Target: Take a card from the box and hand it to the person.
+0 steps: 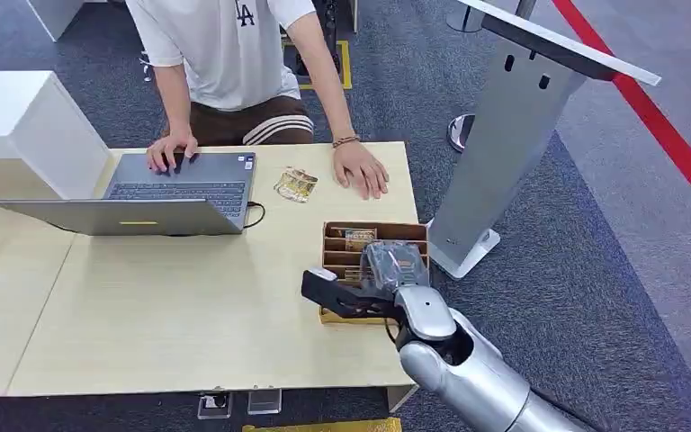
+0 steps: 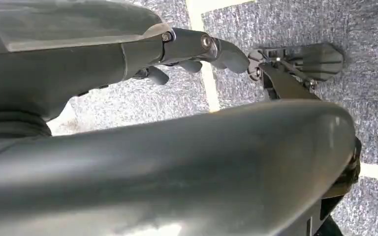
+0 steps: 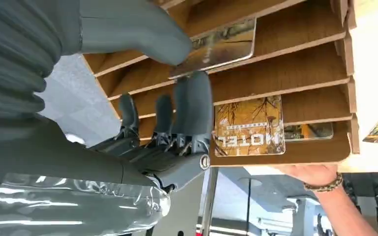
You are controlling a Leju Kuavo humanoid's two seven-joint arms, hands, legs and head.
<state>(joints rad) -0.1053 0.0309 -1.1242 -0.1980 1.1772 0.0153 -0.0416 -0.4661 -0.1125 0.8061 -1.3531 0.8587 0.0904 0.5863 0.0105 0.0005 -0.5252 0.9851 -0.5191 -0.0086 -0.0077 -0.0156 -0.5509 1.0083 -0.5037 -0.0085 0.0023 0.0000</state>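
A brown cardboard box (image 1: 416,236) with slots stands at the table's right edge. My right hand (image 1: 360,290) reaches into it from the near side. In the right wrist view the thumb (image 3: 142,29) and a finger (image 3: 197,98) pinch a shiny card (image 3: 224,44) that leans out of its slot in the box (image 3: 295,73). Another card marked MOTEL (image 3: 250,128) stands in a farther slot. The person sits across the table with one hand (image 1: 362,169) flat on it just beyond the box. My left hand (image 2: 202,49) hangs over the carpet and holds nothing.
An open grey laptop (image 1: 175,193) lies at the table's far left under the person's other hand. A loose card lies between laptop and box. A grey slanted stand (image 1: 504,135) rises right of the table. A white cabinet (image 1: 27,126) stands far left.
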